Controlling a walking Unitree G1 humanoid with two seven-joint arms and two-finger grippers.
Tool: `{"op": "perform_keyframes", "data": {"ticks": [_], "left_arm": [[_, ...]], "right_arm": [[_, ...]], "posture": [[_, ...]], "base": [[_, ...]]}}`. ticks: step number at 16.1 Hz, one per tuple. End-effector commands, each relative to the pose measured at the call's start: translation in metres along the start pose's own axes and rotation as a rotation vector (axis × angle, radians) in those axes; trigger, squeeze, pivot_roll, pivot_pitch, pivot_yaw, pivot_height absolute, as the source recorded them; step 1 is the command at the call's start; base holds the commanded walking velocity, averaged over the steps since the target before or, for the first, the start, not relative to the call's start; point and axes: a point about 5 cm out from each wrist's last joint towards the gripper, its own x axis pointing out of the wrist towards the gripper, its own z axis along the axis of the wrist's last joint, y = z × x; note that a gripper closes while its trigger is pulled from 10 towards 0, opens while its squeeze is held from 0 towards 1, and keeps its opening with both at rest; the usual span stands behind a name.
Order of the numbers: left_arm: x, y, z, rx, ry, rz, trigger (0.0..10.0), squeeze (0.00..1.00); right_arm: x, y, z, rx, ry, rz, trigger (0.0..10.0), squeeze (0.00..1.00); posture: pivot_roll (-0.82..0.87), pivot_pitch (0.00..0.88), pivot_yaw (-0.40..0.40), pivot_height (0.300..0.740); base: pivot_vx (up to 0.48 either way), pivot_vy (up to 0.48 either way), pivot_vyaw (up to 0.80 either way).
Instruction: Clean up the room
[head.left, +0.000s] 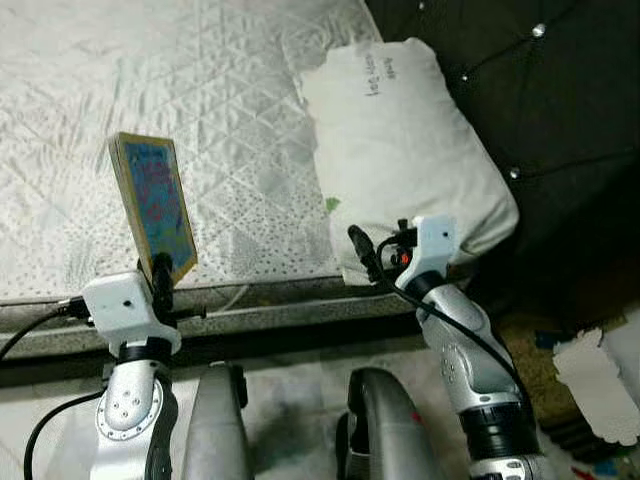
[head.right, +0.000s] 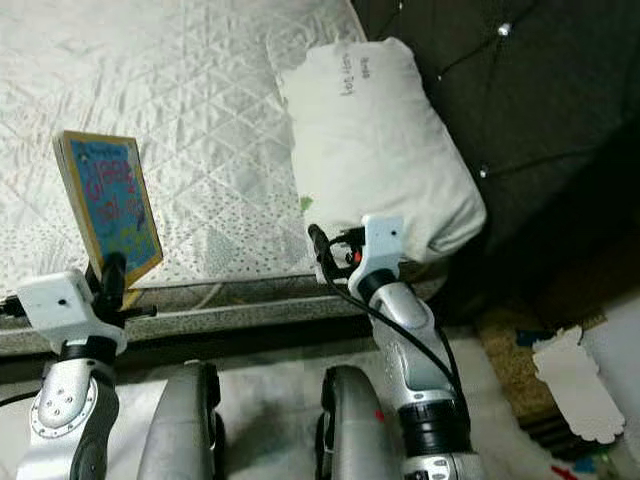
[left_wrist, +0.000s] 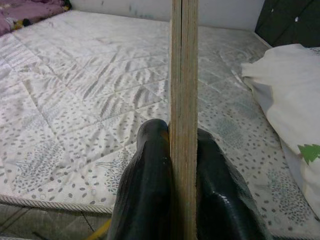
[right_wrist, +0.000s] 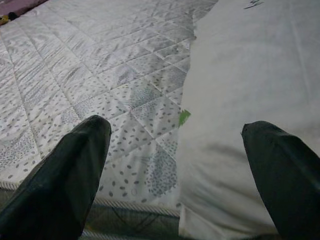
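Note:
A thin board book (head.left: 155, 205) with a blue, colourful cover stands upright over the near edge of the mattress (head.left: 150, 90). My left gripper (head.left: 160, 280) is shut on its lower edge; in the left wrist view the book's wooden-looking edge (left_wrist: 183, 100) sits clamped between both black fingers (left_wrist: 147, 185). My right gripper (right_wrist: 180, 175) is open at the mattress's near edge, its fingers (right_wrist: 60, 180) spread just before the near end of a white pillow (head.left: 400, 140). Nothing is between them.
The pillow lies at the mattress's right side against a dark tufted headboard (head.left: 540, 90). A bed-frame rail (head.left: 280, 310) runs along the near edge. White paper (head.left: 595, 385) and scraps lie on the floor at right. A purple cloth (left_wrist: 25, 10) lies far across the bed.

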Motion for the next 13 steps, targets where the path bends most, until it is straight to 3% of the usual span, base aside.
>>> {"op": "perform_keyframes", "data": {"ticks": [1, 9, 13], "left_arm": [[0.0000, -0.0005, 0.0053, -0.004, -0.030, -0.004, 10.0, 0.00], [-0.0006, -0.0022, 0.0032, -0.008, -0.021, -0.013, 10.0, 0.00], [0.0004, -0.0038, -0.0009, -0.010, 0.009, -0.019, 10.0, 0.00]], "right_arm": [[-0.0004, -0.0020, -0.0007, 0.007, 0.000, -0.002, 10.0, 0.00], [-0.0002, -0.0022, -0.0015, 0.006, 0.004, 0.005, 10.0, 0.00], [0.0012, -0.0012, -0.0019, 0.008, 0.005, 0.014, 10.0, 0.00]], "posture": [[-0.03, 0.187, -0.042, 0.631], [-0.03, 0.179, -0.046, 0.631], [-0.02, 0.173, -0.048, 0.631]], "base": [[0.356, 0.000, 0.00], [0.370, 0.000, 0.00], [0.000, 0.000, 0.00]]}}
